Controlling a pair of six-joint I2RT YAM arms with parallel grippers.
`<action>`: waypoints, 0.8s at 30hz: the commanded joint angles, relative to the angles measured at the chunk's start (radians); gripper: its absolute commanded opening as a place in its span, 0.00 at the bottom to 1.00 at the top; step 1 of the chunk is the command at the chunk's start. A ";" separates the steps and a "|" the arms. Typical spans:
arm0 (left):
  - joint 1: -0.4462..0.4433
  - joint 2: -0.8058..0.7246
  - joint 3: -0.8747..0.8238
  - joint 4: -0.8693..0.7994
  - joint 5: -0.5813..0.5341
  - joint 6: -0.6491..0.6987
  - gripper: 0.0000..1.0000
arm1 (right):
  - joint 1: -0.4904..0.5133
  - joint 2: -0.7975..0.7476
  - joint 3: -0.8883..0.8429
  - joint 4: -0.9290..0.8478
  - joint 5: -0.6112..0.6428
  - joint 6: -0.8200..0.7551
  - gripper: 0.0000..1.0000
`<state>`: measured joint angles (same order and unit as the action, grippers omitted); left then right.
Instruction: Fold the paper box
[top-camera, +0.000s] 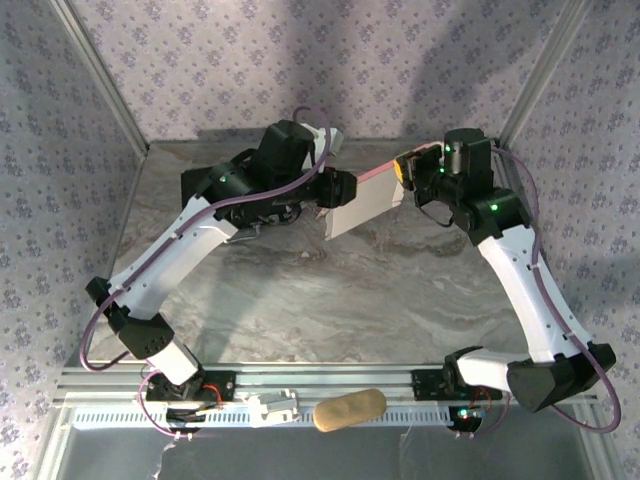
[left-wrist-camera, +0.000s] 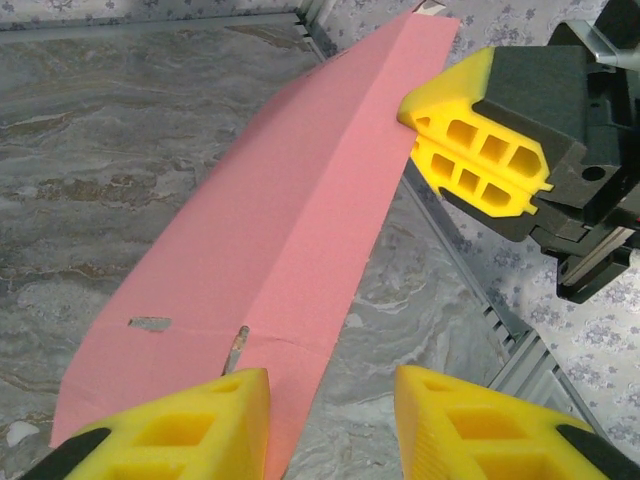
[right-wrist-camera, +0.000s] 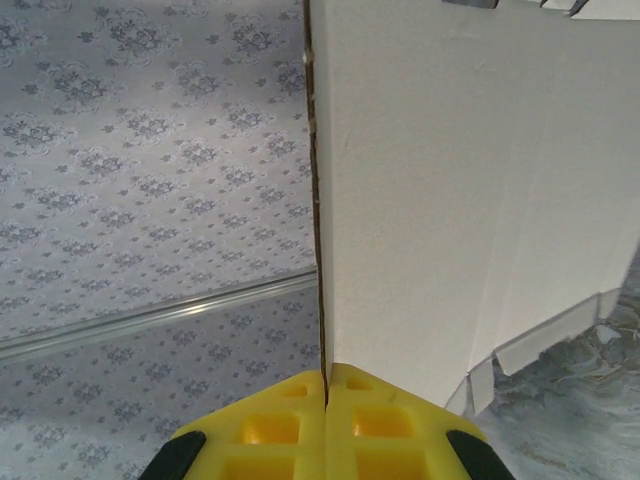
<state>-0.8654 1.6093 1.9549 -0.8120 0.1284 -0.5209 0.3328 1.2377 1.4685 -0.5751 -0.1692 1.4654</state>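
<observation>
With the right end effector (left-wrist-camera: 412, 128) clamping the pink thin-cardboard paper box (left-wrist-camera: 290, 200), we first centre the half-open, empty left end effector (left-wrist-camera: 328, 375).

Closed cell, pale lilac floral wallpaper (top-camera: 400, 60) on back and both side walls. Aluminium corner posts (top-camera: 97, 70) angling up at left and right. Grey-beige marble-pattern tabletop (top-camera: 330, 300), matte, soft shadows over the far half. Slotted aluminium rail (top-camera: 330, 379) along the near edge, white perforated strip (top-camera: 120, 416) just in front. Diffuse, even light; broad shadows on the back wall.
</observation>
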 joint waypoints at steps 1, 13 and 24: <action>-0.018 -0.004 0.001 0.011 -0.023 -0.004 0.37 | -0.006 -0.023 -0.010 -0.008 -0.012 -0.021 0.00; -0.043 -0.025 -0.053 0.014 -0.047 -0.001 0.38 | -0.007 -0.023 -0.031 0.012 -0.008 -0.011 0.00; -0.065 -0.033 -0.075 0.031 -0.071 -0.021 0.38 | -0.007 -0.015 -0.032 0.017 -0.005 -0.007 0.00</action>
<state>-0.9169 1.6054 1.8778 -0.8040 0.0776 -0.5285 0.3313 1.2366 1.4357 -0.5758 -0.1726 1.4654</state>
